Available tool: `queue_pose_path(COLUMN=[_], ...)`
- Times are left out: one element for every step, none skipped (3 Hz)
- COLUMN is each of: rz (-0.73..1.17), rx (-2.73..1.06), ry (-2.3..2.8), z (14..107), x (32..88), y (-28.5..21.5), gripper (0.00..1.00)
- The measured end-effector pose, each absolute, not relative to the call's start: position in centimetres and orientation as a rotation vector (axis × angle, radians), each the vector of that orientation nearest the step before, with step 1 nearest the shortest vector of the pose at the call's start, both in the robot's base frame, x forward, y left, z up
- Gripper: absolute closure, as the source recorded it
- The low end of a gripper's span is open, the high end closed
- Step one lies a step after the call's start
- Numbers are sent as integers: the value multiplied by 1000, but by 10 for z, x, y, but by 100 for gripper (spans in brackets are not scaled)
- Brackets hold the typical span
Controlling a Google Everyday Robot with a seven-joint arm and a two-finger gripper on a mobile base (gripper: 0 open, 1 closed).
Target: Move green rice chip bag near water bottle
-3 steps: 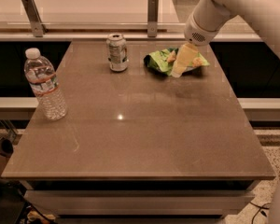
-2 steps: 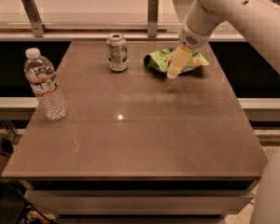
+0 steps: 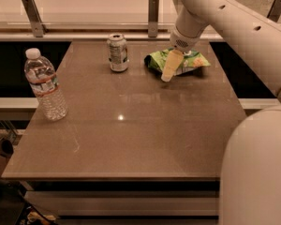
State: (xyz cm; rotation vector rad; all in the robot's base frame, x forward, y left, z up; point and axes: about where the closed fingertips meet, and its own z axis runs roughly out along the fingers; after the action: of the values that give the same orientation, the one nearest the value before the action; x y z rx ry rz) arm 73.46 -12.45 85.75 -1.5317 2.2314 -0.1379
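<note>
The green rice chip bag lies flat at the back right of the brown table, a crinkled light-green foil bag. My gripper comes down from the white arm at the upper right and sits over the front middle of the bag, covering part of it, its tip close to the table surface. The water bottle, clear and ribbed with a white cap and a pale label with a red band, stands upright at the table's left edge, far from the bag.
A silver drink can stands upright at the back centre, just left of the bag. A rail with metal posts runs behind the table. My white arm and body fill the right side.
The gripper has shifted left and lower over the bag's front. The arm has swung closer across the right of the view. Bag, can and bottle have not moved.
</note>
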Motion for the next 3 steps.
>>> queue_pose_path(rz=[-100,-97,-94], rx=[-1591,-1593,-1597], ry=[2240,2242,2244], z=[846,845,841], x=[744,746,746], y=[-116,-116,-115], gripper=[0,16,40])
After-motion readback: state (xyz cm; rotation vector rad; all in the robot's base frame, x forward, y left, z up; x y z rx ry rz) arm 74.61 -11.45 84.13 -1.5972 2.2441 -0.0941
